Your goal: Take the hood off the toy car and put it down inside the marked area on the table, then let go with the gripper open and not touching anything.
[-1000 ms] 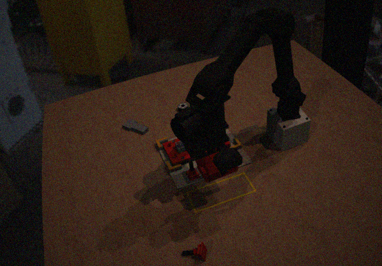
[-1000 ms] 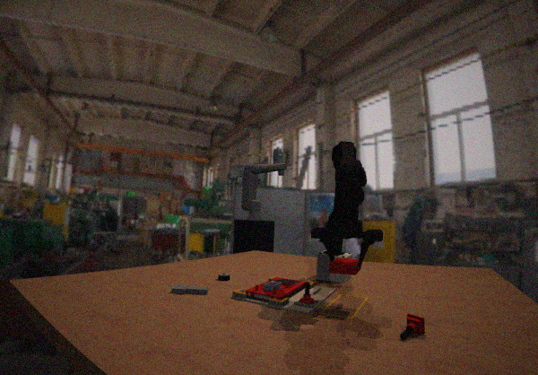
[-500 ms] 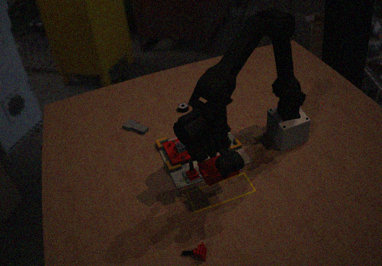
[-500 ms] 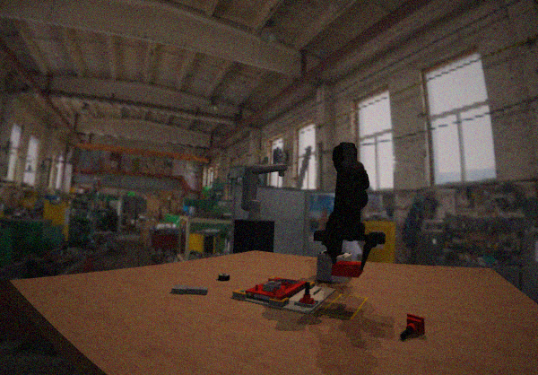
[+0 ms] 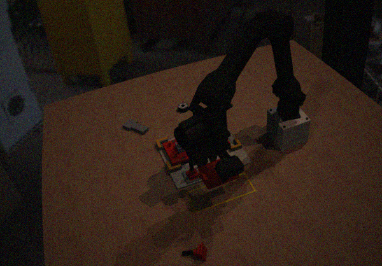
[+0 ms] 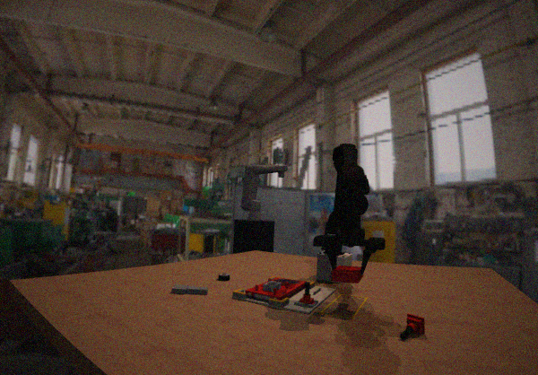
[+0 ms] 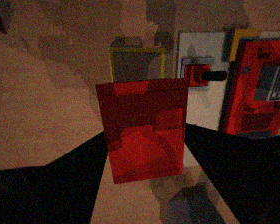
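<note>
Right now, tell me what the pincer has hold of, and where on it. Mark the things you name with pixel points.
The red hood (image 5: 208,174) (image 6: 347,274) (image 7: 145,132), held by its two opposite side edges between the fingers of the pincer (image 5: 211,167) (image 6: 348,269) (image 7: 144,130).

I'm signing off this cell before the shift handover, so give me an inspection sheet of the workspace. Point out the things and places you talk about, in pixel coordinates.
Surface: wood-toned table (image 5: 105,177) (image 6: 134,312), shadowed.
Job's things: red hood (image 5: 211,174) (image 6: 346,274) (image 7: 146,132), held above the table; toy car (image 5: 173,153) (image 6: 278,291) (image 7: 258,85) hoodless; marked area (image 5: 227,200) (image 6: 360,307) (image 7: 137,49), yellow outline.
Clutter: grey block (image 5: 135,126) (image 6: 189,291); small round part (image 5: 183,107) (image 6: 223,277); red-and-black piece (image 5: 200,251) (image 6: 415,325).
Gripper: jaws shut on the hood.
Cables: nothing seen.
Surroundings: dim workshop, tall windows.
</note>
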{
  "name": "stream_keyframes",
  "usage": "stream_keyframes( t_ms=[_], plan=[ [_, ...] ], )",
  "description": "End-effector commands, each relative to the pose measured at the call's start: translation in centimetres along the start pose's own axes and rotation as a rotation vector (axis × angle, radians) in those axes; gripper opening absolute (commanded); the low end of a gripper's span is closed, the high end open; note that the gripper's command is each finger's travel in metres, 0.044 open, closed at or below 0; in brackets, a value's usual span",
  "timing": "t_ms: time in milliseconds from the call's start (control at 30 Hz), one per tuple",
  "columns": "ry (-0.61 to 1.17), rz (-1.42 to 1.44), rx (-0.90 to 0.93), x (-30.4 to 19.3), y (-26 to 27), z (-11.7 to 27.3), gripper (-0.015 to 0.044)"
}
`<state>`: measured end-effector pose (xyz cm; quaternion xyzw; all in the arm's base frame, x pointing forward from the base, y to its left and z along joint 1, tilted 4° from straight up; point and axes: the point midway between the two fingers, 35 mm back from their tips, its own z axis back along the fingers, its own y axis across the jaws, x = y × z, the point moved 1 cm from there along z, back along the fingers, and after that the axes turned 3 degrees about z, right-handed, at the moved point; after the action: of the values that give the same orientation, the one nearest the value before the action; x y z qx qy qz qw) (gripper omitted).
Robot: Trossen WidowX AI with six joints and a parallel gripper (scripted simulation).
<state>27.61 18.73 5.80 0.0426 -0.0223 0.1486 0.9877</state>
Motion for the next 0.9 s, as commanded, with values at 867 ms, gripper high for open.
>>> stream_keyframes(
  t_ms=[867],
  plan=[
    [0.004,-0.004,-0.003,-0.1,-0.1,-2.9,0.0]
  ],
)
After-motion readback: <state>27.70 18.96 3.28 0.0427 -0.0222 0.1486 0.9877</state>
